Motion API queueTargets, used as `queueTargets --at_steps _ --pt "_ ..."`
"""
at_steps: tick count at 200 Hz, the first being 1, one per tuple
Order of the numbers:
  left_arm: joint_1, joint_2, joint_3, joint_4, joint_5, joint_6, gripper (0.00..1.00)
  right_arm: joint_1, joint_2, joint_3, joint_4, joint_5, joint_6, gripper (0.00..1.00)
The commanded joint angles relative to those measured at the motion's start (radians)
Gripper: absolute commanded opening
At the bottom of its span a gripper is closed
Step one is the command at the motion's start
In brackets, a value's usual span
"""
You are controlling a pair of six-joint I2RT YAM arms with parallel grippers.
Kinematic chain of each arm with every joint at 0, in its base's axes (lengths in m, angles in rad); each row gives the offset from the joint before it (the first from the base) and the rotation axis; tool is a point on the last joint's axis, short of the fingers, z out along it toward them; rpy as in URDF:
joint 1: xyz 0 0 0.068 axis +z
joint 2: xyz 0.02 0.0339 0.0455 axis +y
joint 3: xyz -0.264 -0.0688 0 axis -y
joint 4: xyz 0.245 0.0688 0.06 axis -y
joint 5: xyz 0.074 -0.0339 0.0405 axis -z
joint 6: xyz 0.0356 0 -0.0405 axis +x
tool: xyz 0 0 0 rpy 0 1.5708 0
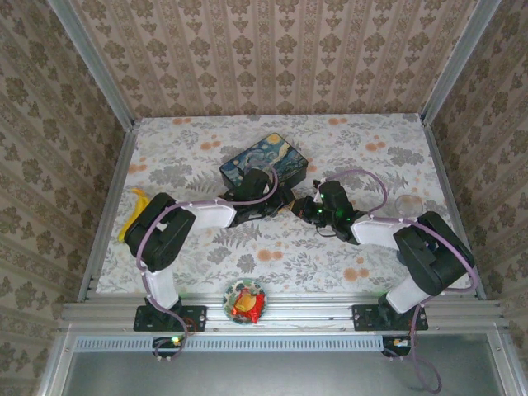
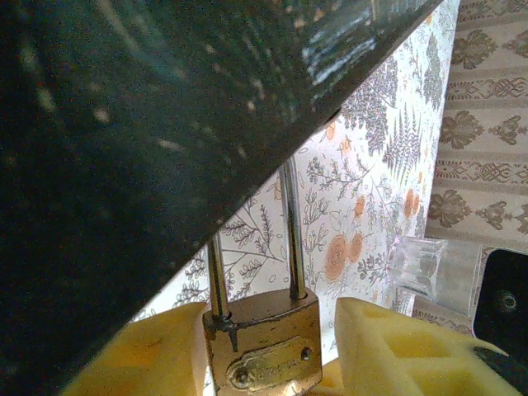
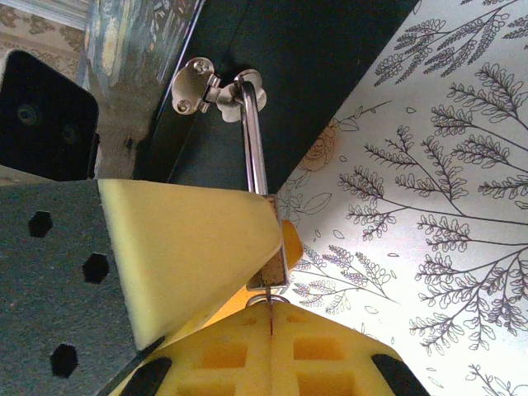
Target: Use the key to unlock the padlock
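1. At the 9 o'clock edge of the table (image 1: 272,266) lies a yellow object (image 1: 132,216), well apart from the work; I cannot tell what it is.
2. A bowl (image 1: 228,295) at 6 o'clock, by the arm bases, holds something red and yellow.
3. The left claw (image 2: 271,307) straddles the padlock (image 2: 266,351); one pad (image 2: 140,359) touches the brass body and the other stands just off it, so it reads as open, not clamped.
4. The padlock hangs by its shackle (image 2: 293,223) from the hasp (image 3: 200,82) of the tin (image 1: 264,158), just 12 o'clock of the table's middle; the tin's lid is down, contents hidden; the padlock's long axis runs from the hasp straight towards the right claw.
5. The right claw (image 3: 271,320) is closed on a thin metal sliver, the key (image 3: 268,295) by my guess; the padlock's underside sits at its 12 o'clock, touching or nearly so; the key needs to run along that axis, I judge.
6. A clear glass (image 1: 408,203) at 3 o'clock looks empty.
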Motion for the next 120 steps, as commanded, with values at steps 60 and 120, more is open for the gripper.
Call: queueTargets --at_steps 60,120 --pt "0.001 0.022 -0.026 0.075 -0.016 0.021 0.12 -0.002 0.025 0.041 0.060 0.026 0.024 0.01" --pt "-0.001 -0.016 -0.049 0.073 -0.014 0.012 0.00 -0.003 0.014 0.061 0.003 0.046 -0.001 0.16"
